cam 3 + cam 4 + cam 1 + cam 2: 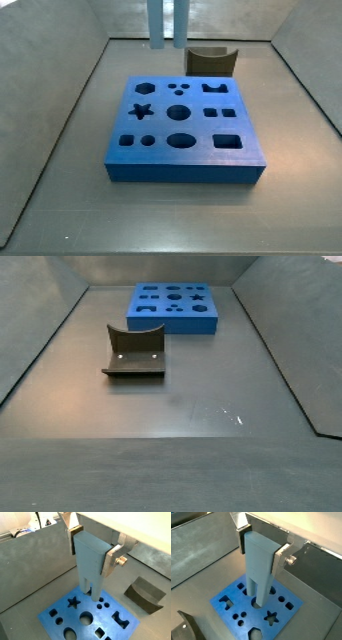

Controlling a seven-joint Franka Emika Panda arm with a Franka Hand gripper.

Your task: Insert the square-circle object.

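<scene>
Silver fingers [112,559] of the gripper [92,554] stand a narrow way apart and press on the two sides of a long grey-blue bar [90,567], which fills the gap between them. We read that as a firm hold on the bar in both wrist views, where the gripper [261,552] shows the same close fit. The bar [258,572] hangs straight down from the tool and ends in two short prongs.

Directly under the gripper lies the blue board [60,621] with its shaped holes. The prongs are over its middle, near the small round holes and the large round one. We cannot tell whether the tips touch the board or stop just above it.

The square-circle object [145,594] is the bar in the tool's grasp. A dark curved block sits on the grey floor [40,597], off to one side of the gripper and below it, apart from the board. In a wrist view only a dark corner of it [184,629] shows at the edge.

In a side view we see just the lower part of the bar [160,22], and the dark block [210,60] stands just beside it — past the board's [187,172] far edge, scoop upward. In a side view without the gripper, the block [134,351] rests near the board [174,324] but clear of it.
</scene>
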